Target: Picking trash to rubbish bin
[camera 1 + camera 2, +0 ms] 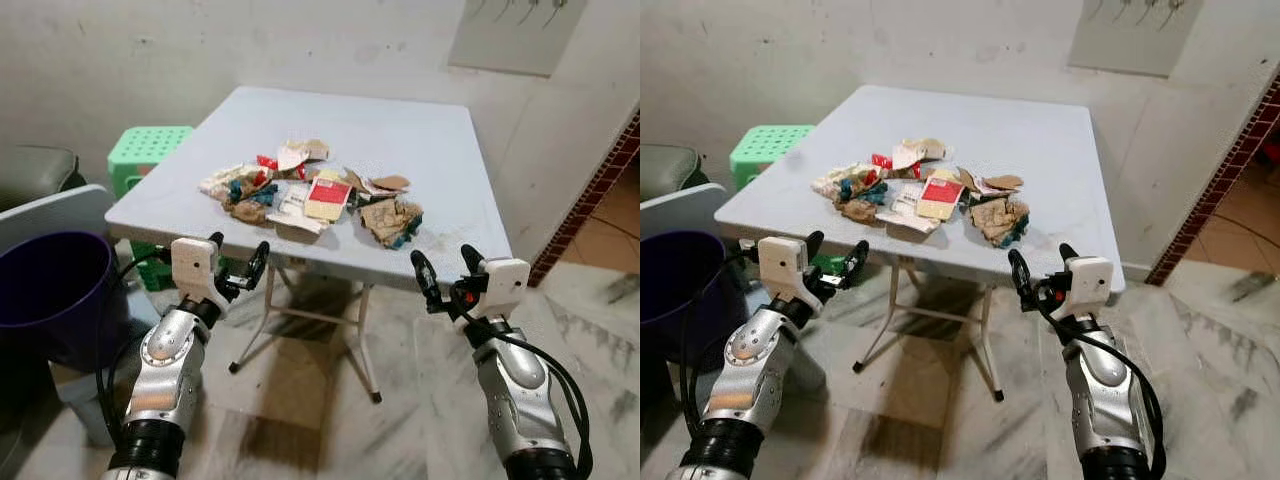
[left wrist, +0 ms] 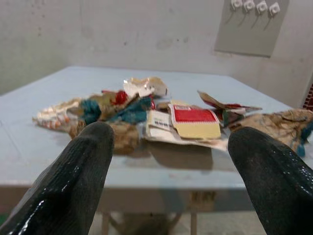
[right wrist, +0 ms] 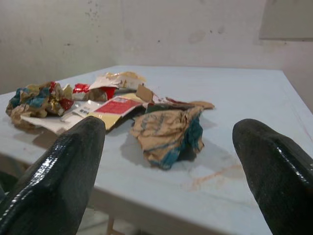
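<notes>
Trash (image 1: 310, 193): crumpled brown paper, torn wrappers, flat red-and-cream card; heaped mid-table toward the near edge.
Table (image 1: 420, 140): pale blue, smooth, square, folding metal legs.
Bin (image 1: 50, 290): dark purple, round, on plastic chair at left.
Left gripper (image 1: 240, 265): fingers spread, empty, near table edge.
Right gripper (image 1: 445, 270): fingers spread, empty, near front edge.

Matt grey plastic table (image 1: 420, 150); crumpled paper and card trash (image 1: 310, 195) ahead of the jaws; glossy black rubbery fingers (image 2: 73, 186); polished stone floor (image 1: 420, 420); purple plastic bin (image 1: 50, 290).
</notes>
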You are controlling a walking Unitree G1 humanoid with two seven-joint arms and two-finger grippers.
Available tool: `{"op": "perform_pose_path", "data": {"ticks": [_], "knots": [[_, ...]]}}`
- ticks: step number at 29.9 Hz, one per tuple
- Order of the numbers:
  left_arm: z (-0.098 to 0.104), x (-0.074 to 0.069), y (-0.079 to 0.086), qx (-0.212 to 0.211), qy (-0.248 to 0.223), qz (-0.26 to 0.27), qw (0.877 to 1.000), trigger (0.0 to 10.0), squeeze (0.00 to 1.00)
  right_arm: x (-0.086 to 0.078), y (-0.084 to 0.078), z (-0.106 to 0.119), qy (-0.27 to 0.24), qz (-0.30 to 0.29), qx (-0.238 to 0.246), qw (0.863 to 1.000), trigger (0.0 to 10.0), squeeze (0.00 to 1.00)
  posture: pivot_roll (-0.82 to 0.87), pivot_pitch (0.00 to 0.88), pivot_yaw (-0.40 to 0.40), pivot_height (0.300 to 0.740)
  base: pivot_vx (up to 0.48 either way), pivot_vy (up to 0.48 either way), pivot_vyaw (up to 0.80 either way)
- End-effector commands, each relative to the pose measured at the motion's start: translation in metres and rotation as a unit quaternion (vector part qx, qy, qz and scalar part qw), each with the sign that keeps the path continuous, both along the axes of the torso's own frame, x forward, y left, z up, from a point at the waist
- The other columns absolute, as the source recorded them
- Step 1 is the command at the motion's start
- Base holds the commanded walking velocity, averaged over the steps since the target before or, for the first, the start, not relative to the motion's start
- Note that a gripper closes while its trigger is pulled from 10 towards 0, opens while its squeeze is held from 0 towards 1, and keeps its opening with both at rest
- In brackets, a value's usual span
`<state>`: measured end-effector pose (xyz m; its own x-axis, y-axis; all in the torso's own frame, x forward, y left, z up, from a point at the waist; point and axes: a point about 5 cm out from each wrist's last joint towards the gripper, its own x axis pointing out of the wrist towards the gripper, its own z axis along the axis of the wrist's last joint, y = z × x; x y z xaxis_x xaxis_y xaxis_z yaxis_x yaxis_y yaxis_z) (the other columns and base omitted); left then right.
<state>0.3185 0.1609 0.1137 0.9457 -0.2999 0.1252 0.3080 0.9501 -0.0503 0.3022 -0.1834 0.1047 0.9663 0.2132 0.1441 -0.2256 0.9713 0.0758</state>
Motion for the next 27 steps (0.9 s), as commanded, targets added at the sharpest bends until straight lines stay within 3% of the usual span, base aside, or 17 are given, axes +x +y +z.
{"op": "perform_pose_path", "data": {"ticks": [1, 23, 27], "knots": [[0.0029, 0.0006, 0.0010, 0.006, -0.002, -0.004, 1.000, 10.0, 0.00, 0.0014, 0.0020, 0.0052, -0.006, 0.001, -0.001, 1.000, 10.0, 0.00, 0.07, 0.000, -0.007, 0.715, 0.319, 0.000, 0.00], [0.0074, 0.0011, 0.0002, 0.011, -0.009, -0.013, 1.000, 10.0, 0.00, 0.0002, 0.0015, 0.0038, -0.001, -0.004, 0.001, 1.000, 10.0, 0.00, 0.07, 0.000, -0.001, 0.715, 0.342, 0.000, 0.00], [0.0102, -0.0001, -0.0022, 0.013, -0.024, -0.012, 1.000, 10.0, 0.00, -0.0002, 0.0009, 0.0032, 0.003, -0.002, 0.004, 1.000, 10.0, 0.00, 0.06, 0.002, 0.000, 0.715, 0.000, 0.000, 0.00]]}}
